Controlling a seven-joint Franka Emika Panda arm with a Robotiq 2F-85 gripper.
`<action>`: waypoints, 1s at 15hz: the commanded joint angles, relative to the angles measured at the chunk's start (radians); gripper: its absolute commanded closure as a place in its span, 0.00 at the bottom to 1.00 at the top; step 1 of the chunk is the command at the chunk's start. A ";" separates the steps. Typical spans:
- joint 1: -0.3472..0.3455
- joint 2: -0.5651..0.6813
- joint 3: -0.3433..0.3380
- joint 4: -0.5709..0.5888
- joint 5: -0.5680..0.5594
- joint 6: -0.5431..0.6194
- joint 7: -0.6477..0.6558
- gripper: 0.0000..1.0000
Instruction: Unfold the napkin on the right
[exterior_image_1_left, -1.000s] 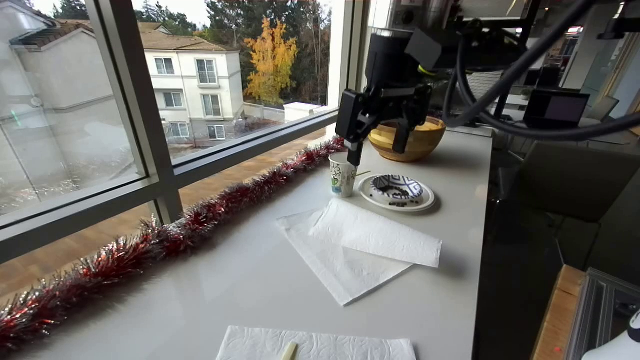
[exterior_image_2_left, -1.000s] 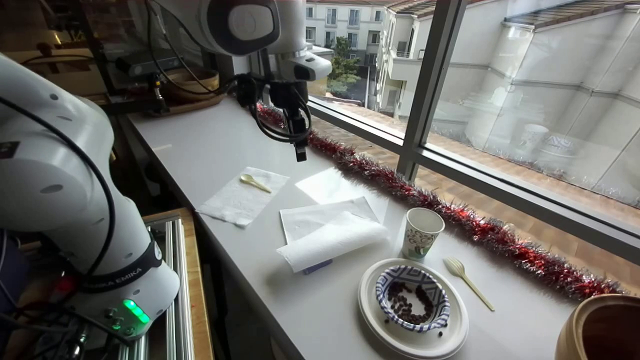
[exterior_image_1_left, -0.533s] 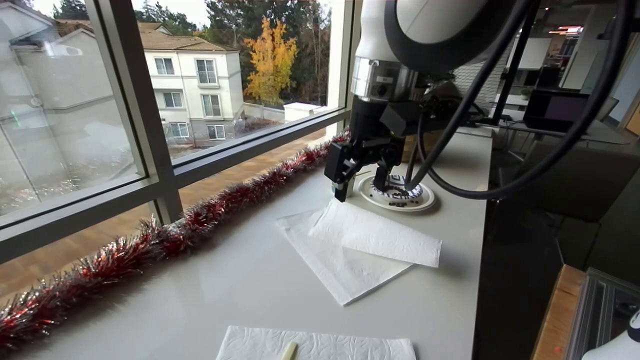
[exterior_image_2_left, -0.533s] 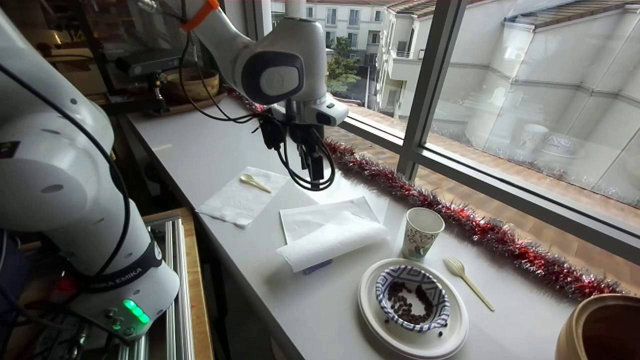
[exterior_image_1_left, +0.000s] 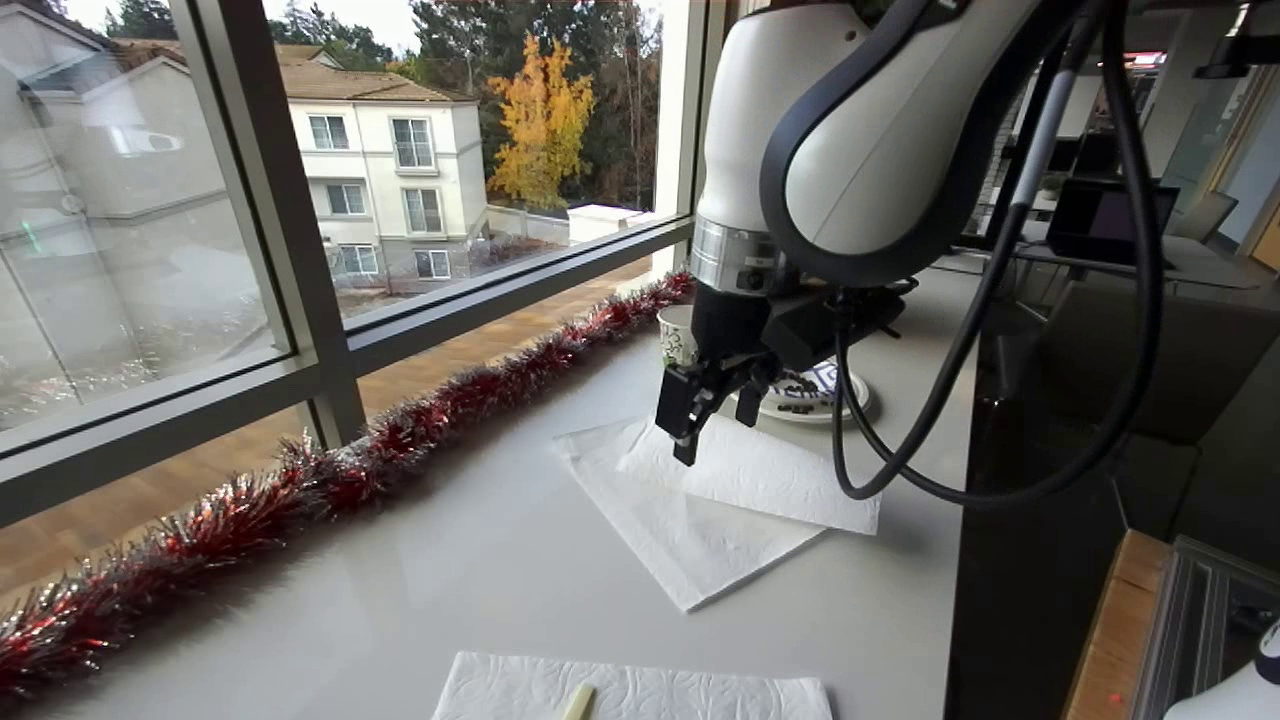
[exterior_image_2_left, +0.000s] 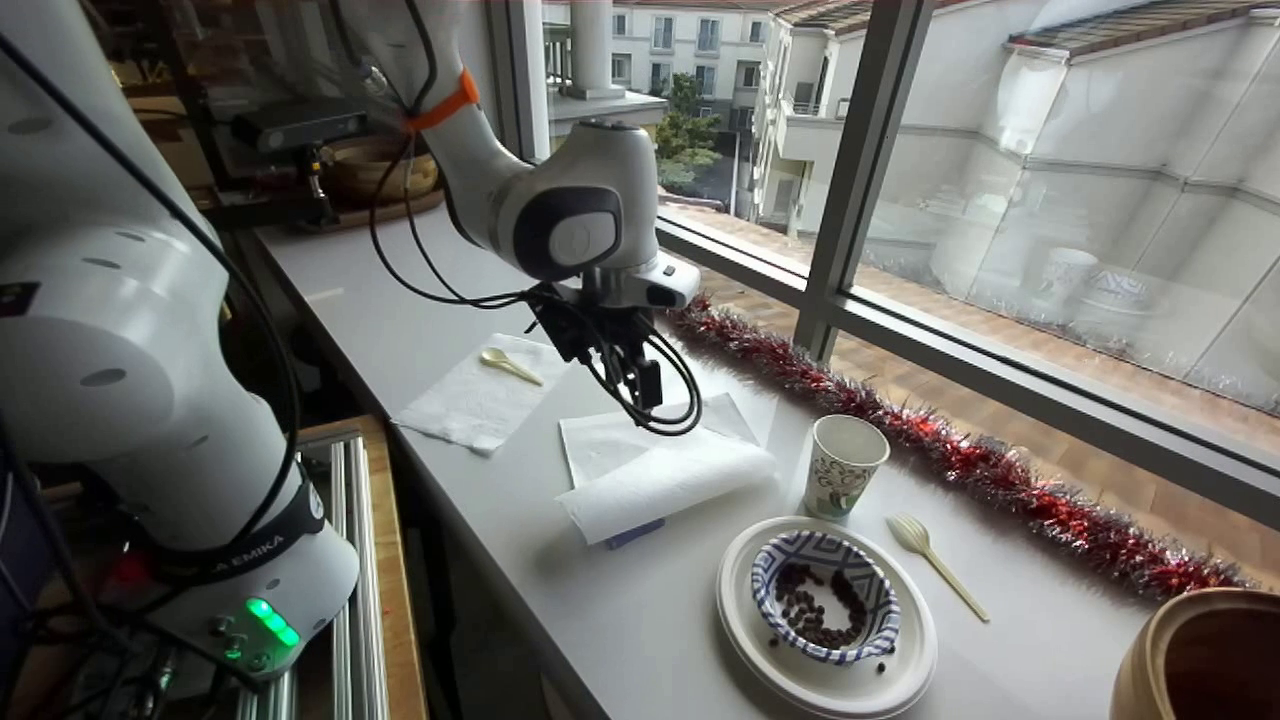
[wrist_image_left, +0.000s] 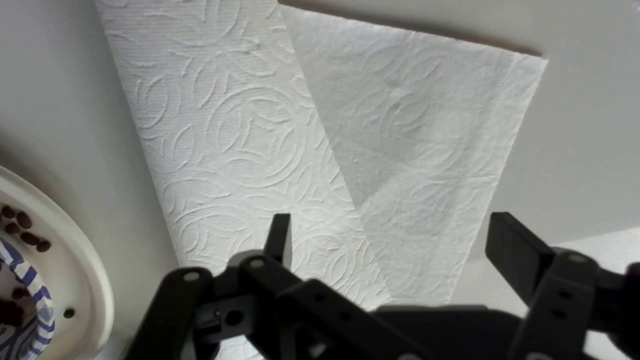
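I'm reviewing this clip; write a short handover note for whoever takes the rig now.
Hand: open, holding nothing, over the napkin.
Where: napkin on the table, near the plate and cup; its flap lies folded across it.
Done: positioned over it; no grasp yet.
Left: likely grip the flap, lay it open, release, minding the plate and cup.

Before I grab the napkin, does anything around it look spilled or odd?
Yes. Some beans lie on the plate, outside the bowl, so they look spilled. In an exterior view, a blue thing seems to stick out from under the napkin, odd against its white paper; I can't tell what it is.
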 joint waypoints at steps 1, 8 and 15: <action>-0.004 0.075 -0.055 0.012 -0.187 0.053 0.021 0.00; 0.005 0.163 -0.135 0.020 -0.422 0.095 0.052 0.00; 0.023 0.207 -0.182 0.042 -0.560 0.093 0.097 0.21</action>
